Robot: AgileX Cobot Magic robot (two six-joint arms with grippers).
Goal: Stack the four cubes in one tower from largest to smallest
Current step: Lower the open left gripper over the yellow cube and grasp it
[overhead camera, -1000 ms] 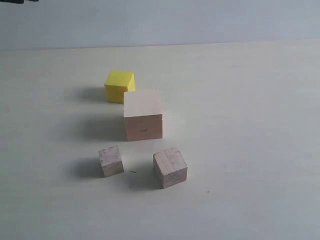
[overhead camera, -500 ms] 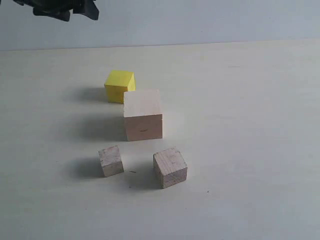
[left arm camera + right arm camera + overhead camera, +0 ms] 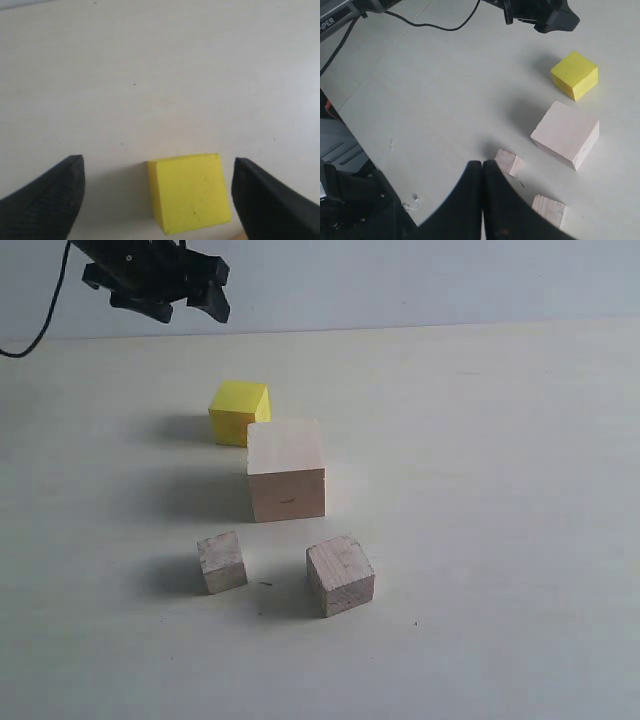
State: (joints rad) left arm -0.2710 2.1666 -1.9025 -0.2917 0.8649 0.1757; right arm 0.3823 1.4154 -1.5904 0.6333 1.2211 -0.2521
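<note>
Four cubes stand apart on the white table. The bright yellow cube is farthest back, with the largest pale wood cube just in front of it. Nearer sit the smallest greyish cube and the mid greyish cube. My left gripper hovers open above and behind the yellow cube; in its wrist view the yellow cube lies between the spread fingers, untouched. My right gripper is shut and empty, high above the table's near side, out of the exterior view.
The left arm's black cable hangs at the back left. Beyond the table's edge in the right wrist view stand dark robot base parts and a scrap of white tape lies on the table just inside the edge.
The left gripper has come down into the exterior view from the top left, moving right and lower toward the yellow cube. The cubes have not moved.
</note>
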